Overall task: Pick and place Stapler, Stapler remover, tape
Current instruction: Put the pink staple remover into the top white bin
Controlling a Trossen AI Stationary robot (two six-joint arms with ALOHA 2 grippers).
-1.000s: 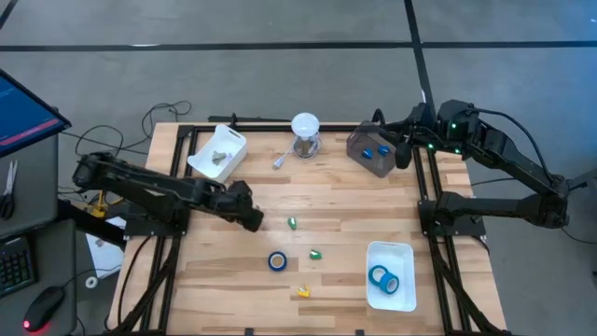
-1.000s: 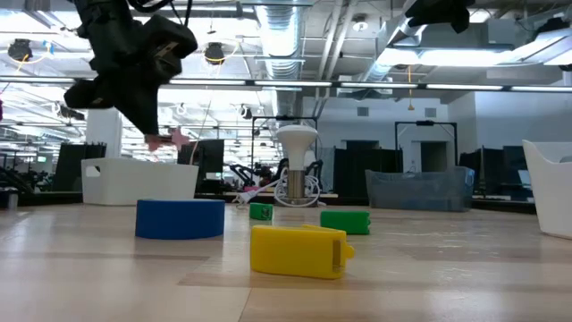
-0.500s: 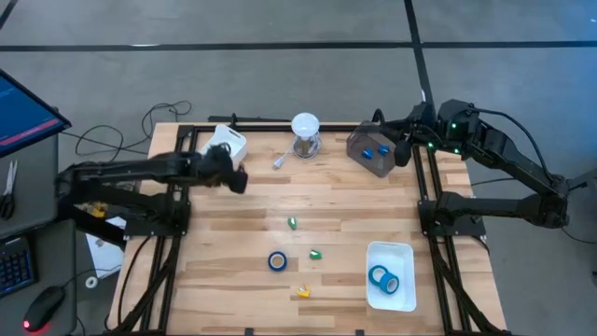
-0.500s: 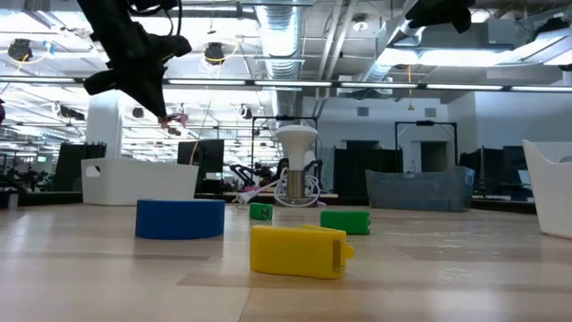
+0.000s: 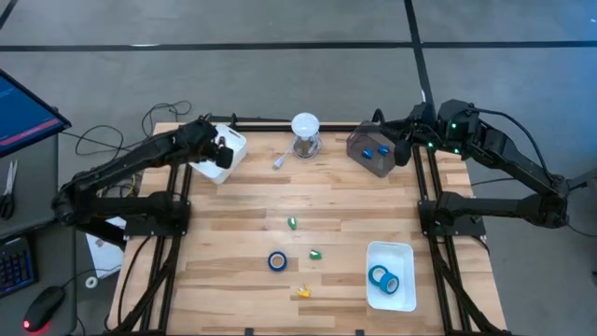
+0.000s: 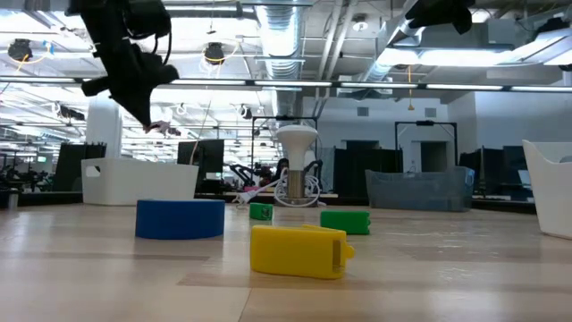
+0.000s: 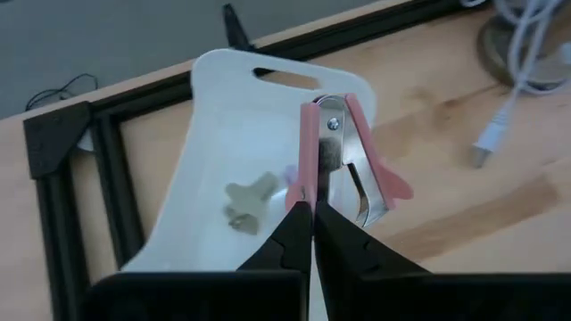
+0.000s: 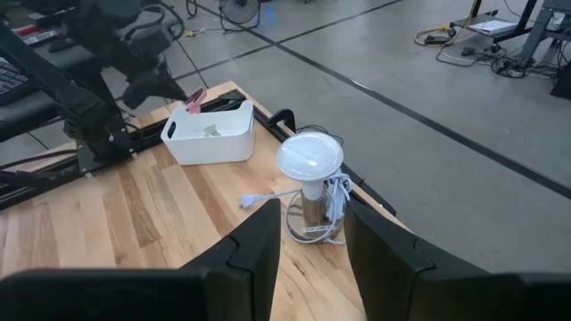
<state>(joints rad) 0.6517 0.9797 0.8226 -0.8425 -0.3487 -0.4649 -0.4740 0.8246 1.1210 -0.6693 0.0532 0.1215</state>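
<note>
My left gripper [image 5: 222, 149] is shut on a pink stapler remover [image 7: 343, 152] and hovers over the white tray [image 7: 214, 134] at the table's far left. A pale grey piece [image 7: 245, 198] lies in that tray. One blue tape roll [image 5: 277, 261] lies flat on the table near the front, and another [image 5: 381, 277] lies in the white tray [image 5: 392, 250] at the near right. Two small green staplers [image 5: 292, 222] [image 5: 315, 254] and a yellow one [image 5: 303, 291] lie on the table. My right gripper [image 8: 308, 241] waits open, raised at the far right. My left gripper pinches the free end of one pink arm [image 7: 306, 183] of the stapler remover between its two fingertips. The fingers slant down toward the table's far edge and lie along that arm. The remover sticks out beyond the fingertips, hinge end outward, lifted clear above the tray.
A white-domed lamp [image 5: 305, 131] with a cable and plug stands at the far middle. A grey bin [image 5: 373, 154] with blue things in it sits at the far right, just under my right gripper. Black frame rails run along the table's left and right edges.
My left gripper has swung from the middle left of the table toward the far edge and risen a little, carrying the pink stapler remover. It now hangs over the far-left white tray. It has turned on the way and stayed shut on the remover.
</note>
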